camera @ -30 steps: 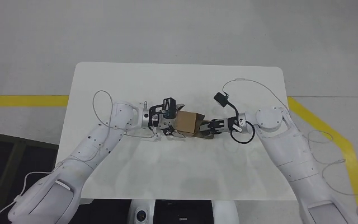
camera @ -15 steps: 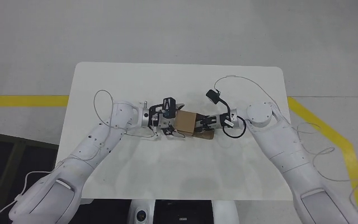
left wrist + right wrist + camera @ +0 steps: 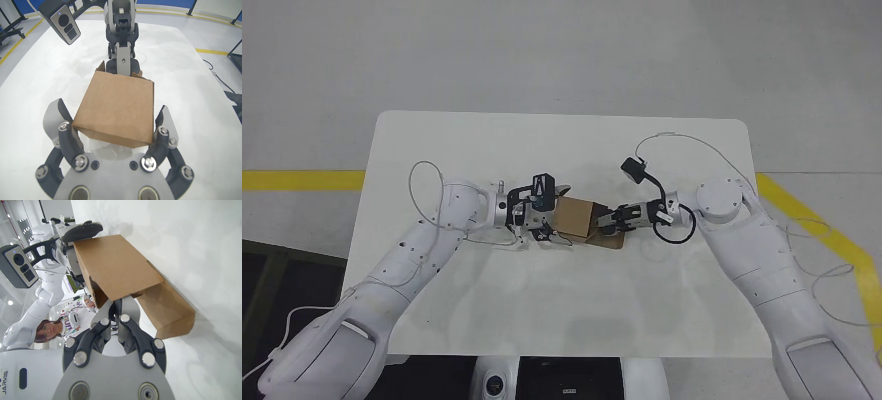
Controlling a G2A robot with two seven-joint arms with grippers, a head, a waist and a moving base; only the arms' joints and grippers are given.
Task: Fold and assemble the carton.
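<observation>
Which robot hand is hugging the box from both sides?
The left gripper: its fingers sit on opposite sides of the carton. The right gripper just pokes in at the carton's open end instead.

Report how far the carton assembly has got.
Done: the carton is opened into a box shape, and the left gripper clamps its near end. In hand: the right gripper is at the far open end, under the top panel. Left: a flap there juts out along the table, not folded in, so that end is not closed.
</observation>
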